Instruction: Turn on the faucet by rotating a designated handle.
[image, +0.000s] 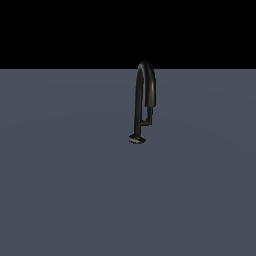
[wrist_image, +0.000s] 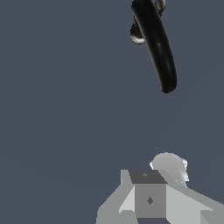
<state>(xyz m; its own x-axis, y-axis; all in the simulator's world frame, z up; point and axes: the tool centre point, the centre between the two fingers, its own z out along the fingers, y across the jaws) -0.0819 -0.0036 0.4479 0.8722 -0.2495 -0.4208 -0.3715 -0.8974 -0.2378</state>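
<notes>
Faucet (wrist_image: 155, 48) well apart from claw (wrist_image: 151, 199)

The faucet (image: 141, 100) is glossy black all over, with pale grey highlights running along the curve of its pipe and a lighter sheen on its round base. The handle (image: 147, 119) is the same black, with a thin grey glint along its bar. The floor (image: 65, 175) is a plain, even slate blue-grey with no pattern. Beyond its far edge the background (image: 60, 30) is flat black. In the wrist view the gripper (wrist_image: 151, 199) is matt grey: light grey faces, a darker grey block, and a whitish rounded part.
</notes>
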